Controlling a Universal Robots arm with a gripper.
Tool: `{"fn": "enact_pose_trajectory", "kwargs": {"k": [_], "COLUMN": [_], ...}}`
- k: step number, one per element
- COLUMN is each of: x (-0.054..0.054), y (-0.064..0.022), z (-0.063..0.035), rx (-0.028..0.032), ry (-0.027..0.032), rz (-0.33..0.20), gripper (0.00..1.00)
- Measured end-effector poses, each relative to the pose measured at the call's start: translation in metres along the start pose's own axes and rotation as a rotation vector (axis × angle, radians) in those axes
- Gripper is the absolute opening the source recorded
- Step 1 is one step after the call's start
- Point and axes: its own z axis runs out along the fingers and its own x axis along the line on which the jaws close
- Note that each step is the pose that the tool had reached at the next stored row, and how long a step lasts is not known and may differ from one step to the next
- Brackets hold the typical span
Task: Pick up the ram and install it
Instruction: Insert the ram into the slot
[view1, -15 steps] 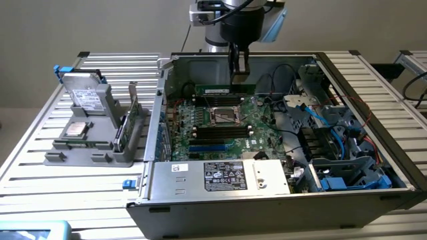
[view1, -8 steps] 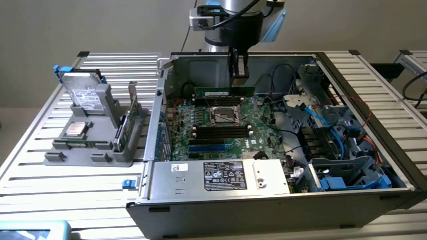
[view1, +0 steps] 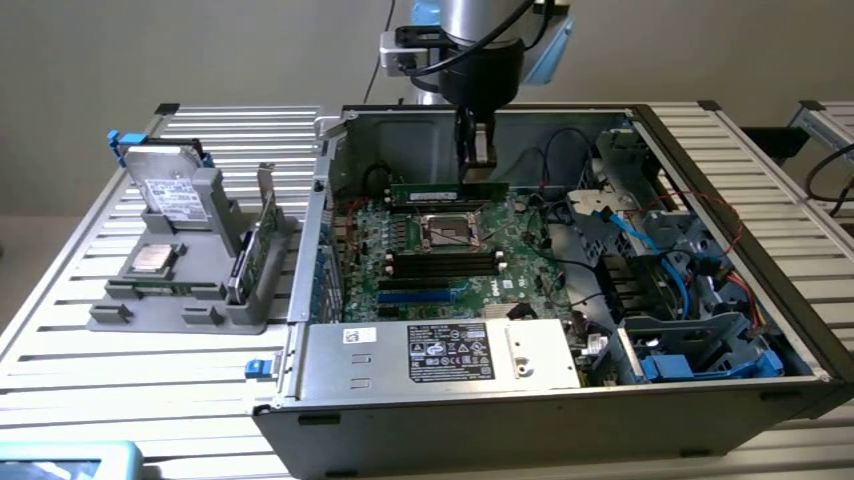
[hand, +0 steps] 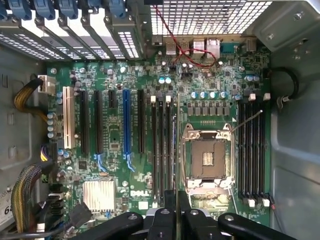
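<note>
grip: my gripper clenched on long thin green circuit-board ram stick, held on edge | where: above green motherboard in open grey metal case, toward its back wall | relation: stick parallel to black memory slots beneath, seemingly just off them toward silver processor socket | room: open above slots, case walls well apart

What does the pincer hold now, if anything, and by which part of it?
The pincer holds the ram, gripped at its upper long edge, above the motherboard.
</note>
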Motion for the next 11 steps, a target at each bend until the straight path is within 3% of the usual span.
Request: {"fn": "enact_pose_trajectory", "kwargs": {"k": [6,11], "x": [0.001,0.001], "y": [0.0,0.0002], "z": [0.0048,0.012], "rx": [-0.0002,0.0002], "ry": [0.0021,0.0137], "rz": [0.0,0.0], "gripper": [0.14,0.14]}}
